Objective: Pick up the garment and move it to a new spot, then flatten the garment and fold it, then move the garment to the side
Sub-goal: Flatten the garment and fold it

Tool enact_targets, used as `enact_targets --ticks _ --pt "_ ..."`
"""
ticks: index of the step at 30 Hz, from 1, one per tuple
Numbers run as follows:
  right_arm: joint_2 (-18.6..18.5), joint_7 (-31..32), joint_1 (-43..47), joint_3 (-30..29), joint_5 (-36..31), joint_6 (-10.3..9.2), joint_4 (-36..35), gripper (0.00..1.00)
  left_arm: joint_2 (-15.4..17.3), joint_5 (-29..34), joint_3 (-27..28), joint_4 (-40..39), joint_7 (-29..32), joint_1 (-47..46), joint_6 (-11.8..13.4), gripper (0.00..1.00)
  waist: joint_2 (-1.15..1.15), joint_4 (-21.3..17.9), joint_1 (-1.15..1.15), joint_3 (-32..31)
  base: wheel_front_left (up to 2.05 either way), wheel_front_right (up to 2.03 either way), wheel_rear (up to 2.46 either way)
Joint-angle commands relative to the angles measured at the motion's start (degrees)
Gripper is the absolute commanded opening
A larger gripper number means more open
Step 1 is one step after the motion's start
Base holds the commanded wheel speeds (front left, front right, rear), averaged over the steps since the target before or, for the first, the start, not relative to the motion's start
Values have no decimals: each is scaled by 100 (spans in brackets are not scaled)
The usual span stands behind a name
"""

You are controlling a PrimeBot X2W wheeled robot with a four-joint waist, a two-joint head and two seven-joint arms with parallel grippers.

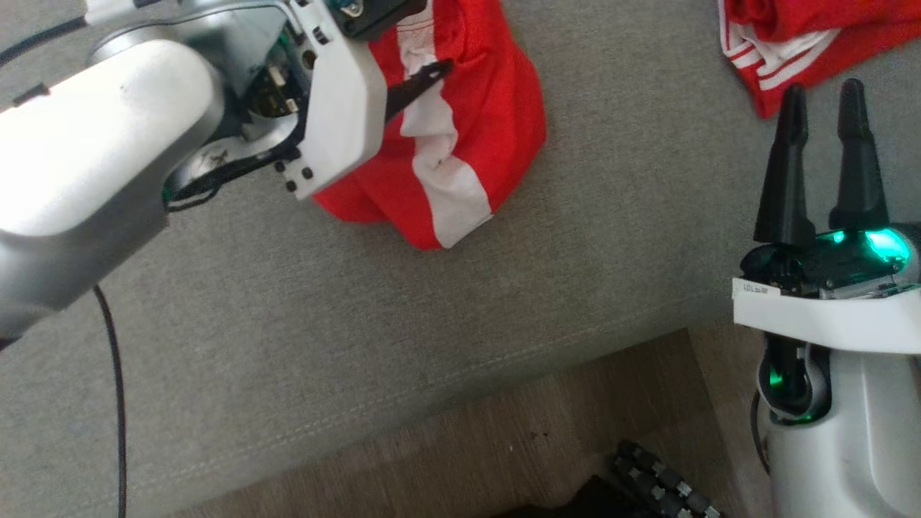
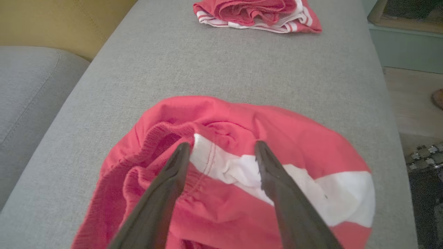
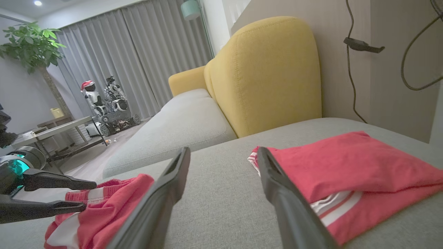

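Note:
The garment point(image 1: 489, 122) is a crumpled red pair of shorts with a broad white stripe, lying on the grey sofa cushion point(image 1: 611, 237). It also shows in the left wrist view as the garment point(image 2: 304, 148) and at the lower left of the right wrist view as the garment point(image 3: 104, 204). My left gripper point(image 2: 222, 145) hangs open right over it, fingers straddling the white stripe near the elastic waistband. From the head that left gripper point(image 1: 432, 72) shows one dark finger over the cloth. My right gripper point(image 1: 823, 88) stands open near the cushion's front right, holding nothing.
A second red garment point(image 1: 784, 36) with thin white stripes lies folded at the cushion's far right. The cushion's front edge drops to a wood floor point(image 1: 504, 439). A yellow backrest point(image 3: 270, 76) and a neighbouring grey cushion point(image 2: 24, 90) border the seat. A black cable point(image 1: 115, 374) trails under my left arm.

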Motion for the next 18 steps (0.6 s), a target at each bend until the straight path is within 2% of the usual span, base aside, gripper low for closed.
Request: enact_targets --ticks 1,7,15,16,17,18 --pt "0 -24 -52 140 63 20 -199 100 168 141 254 -88 25 -291 7 100 0 -72 -1 17 0 0 0" --pt "0 -24 -23 183 52 20 -197 100 226 292 254 -12 85 -298 7 100 0 -176 -1 24 0 0 0" --pt "0 -24 -16 238 -22 20 -203 100 309 115 254 153 137 -291 7 100 0 -270 -1 15 0 0 0" --pt "0 -24 -11 249 -33 20 -205 100 317 88 254 164 180 -279 7 78 0 -275 -1 11 0 0 0" --pt "0 -24 -7 257 -47 20 -208 100 326 55 254 167 229 -266 7 38 0 -277 -1 9 0 0 0" --pt "0 -24 -2 263 -59 20 -211 100 334 6 254 160 269 -252 7 22 0 -279 -1 8 0 0 0"
